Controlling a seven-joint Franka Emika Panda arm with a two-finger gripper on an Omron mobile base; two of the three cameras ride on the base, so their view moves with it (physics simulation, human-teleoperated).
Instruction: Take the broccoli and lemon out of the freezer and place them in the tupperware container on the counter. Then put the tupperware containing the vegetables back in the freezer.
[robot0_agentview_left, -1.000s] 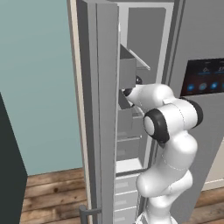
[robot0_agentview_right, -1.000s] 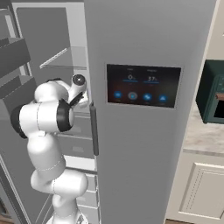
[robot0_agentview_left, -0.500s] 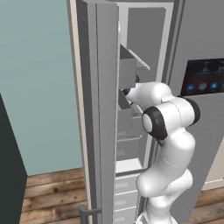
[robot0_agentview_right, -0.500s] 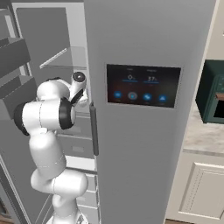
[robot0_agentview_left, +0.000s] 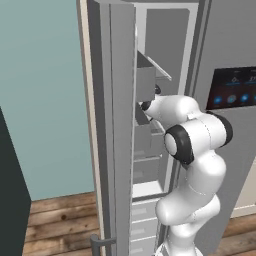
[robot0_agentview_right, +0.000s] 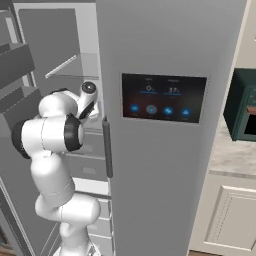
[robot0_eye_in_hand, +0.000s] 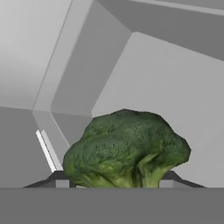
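Two base views come first. From the left base view, the white arm (robot0_agentview_left: 192, 145) reaches over the open door's edge into the freezer (robot0_agentview_left: 150, 150), its wrist buried among the grey shelves; against a second ago the elbow and the hand have barely moved.

From the right base view, the same arm bends at the left of the closed door and its blue-lit display panel (robot0_agentview_right: 162, 97); the dark green toaster oven (robot0_agentview_right: 242, 112) stands on the worktop (robot0_agentview_right: 232, 157) at far right.

From the hand view comes what the base views hide: the broccoli (robot0_eye_in_hand: 127, 148) sits between the two dark finger tips (robot0_eye_in_hand: 61, 180), one at each flank. The jaws have narrowed from wide and appear clenched on the broccoli, so I judge the first pick made, with the lift out to follow.
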